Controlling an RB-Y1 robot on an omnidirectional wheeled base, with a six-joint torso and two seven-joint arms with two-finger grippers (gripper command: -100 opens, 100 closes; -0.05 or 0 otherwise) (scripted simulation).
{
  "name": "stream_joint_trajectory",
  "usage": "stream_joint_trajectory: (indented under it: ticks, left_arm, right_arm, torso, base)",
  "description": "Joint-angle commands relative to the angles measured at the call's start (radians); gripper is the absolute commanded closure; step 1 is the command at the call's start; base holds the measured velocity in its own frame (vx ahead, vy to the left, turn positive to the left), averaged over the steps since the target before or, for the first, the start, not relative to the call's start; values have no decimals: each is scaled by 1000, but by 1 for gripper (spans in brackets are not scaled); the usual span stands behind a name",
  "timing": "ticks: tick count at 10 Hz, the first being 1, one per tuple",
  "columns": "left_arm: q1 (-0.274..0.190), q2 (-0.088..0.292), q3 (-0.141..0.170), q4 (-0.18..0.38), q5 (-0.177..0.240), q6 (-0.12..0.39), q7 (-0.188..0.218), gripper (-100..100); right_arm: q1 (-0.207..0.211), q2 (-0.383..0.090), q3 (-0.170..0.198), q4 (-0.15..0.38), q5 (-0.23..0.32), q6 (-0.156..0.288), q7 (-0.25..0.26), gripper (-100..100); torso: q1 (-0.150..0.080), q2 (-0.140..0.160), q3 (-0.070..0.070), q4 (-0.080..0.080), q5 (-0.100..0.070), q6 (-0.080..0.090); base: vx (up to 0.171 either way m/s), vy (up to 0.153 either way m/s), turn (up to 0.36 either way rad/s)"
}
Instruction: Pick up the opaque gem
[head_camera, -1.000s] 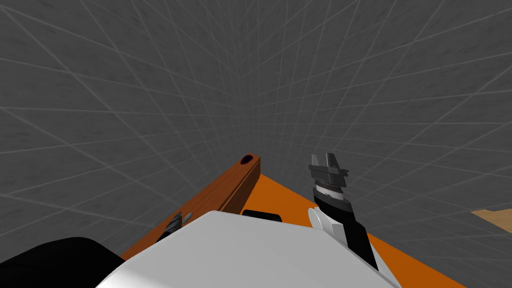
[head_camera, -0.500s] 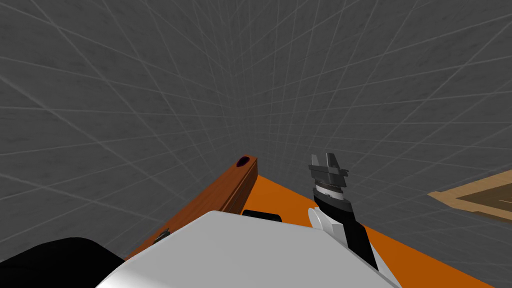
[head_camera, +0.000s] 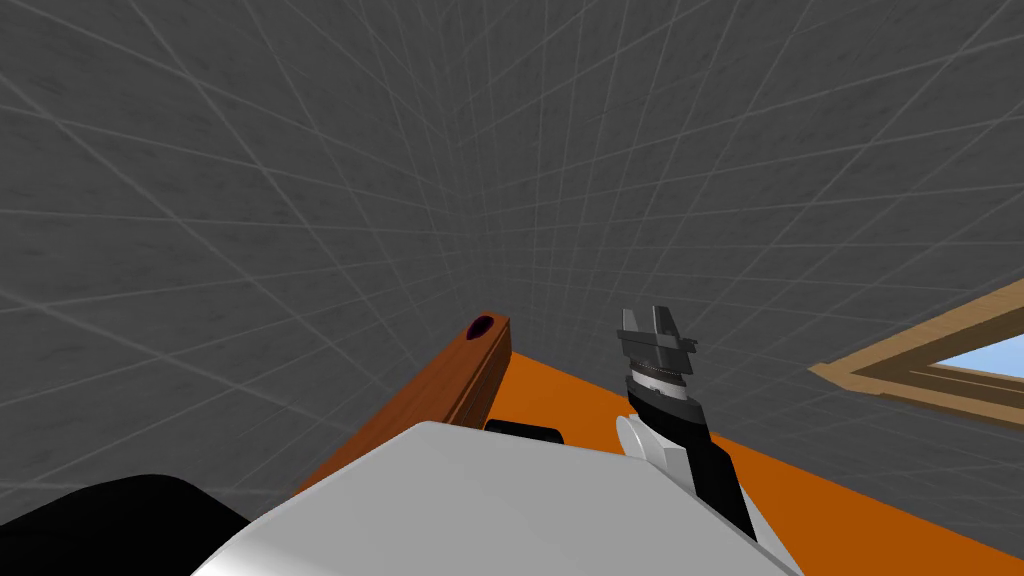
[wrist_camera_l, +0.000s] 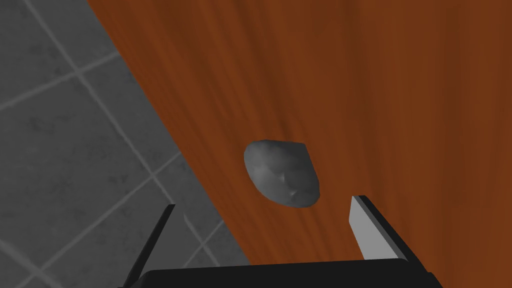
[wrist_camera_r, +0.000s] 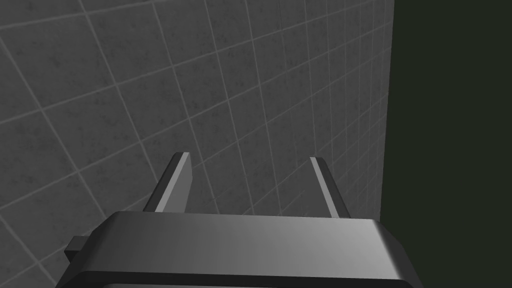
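Observation:
A dull grey, faceted gem (wrist_camera_l: 282, 172) lies on a brown wooden surface (wrist_camera_l: 380, 100). My left gripper (wrist_camera_l: 262, 225) hangs open over it. The gem sits just past the fingertips, in line with the gap and nearer one finger (wrist_camera_l: 365, 230); nothing is between the fingers. The other finger (wrist_camera_l: 157, 237) reaches over the wood's edge above grey tiles. My right gripper (head_camera: 648, 316) is raised past the edge of the orange surface, and it is open (wrist_camera_r: 250, 157) with nothing in it.
A long brown wooden ledge (head_camera: 420, 400) runs beside an orange surface (head_camera: 570, 400). A small dark purple oval (head_camera: 483, 325) sits at the ledge's far end. Grey tiled walls (head_camera: 300, 200) surround it. A tan window frame (head_camera: 920, 365) stands at the right.
My head view has swung, bringing the window frame in from the right. The left gripper has slid down and left along the ledge, out of sight behind my chest. The right arm holds still.

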Motion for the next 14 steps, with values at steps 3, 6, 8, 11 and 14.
stream_joint_trajectory:
  ticks: [3, 6, 8, 11, 14]
  left_arm:
    - [-2, -4, 19, 39, 10, 30, 12, -100]
    - [-15, -13, 19, 75, -7, -5, 9, -100]
    - [-25, -19, 19, 102, -19, -34, 5, -100]
    - [-30, -18, 18, 121, -22, -50, 4, 100]
    - [-31, -17, 19, 120, -21, -51, 5, 100]
  right_arm:
    - [0, 0, 0, 0, 0, 0, 0, 0]
    - [0, 0, 0, 0, 0, 0, 0, 0]
    - [0, 0, 0, 0, 0, 0, 0, 0]
    - [0, 0, 0, 0, 0, 0, 0, 0]
    - [0, 0, 0, 0, 0, 0, 0, 0]
  torso:
    - [2, -2, -1, 0, 0, 0]
    - [1, 1, 1, 0, 0, -1]
    - [2, 1, 0, 0, 0, 0]
    - [-2, 2, 1, 0, 0, 0]
    - [-2, 2, 1, 0, 0, 0]
  base:
    - [55, 41, -114]
    - [20, 40, 55]
    - [37, 61, 49]
    - [8, 11, 15]
    - [0, 0, 0]
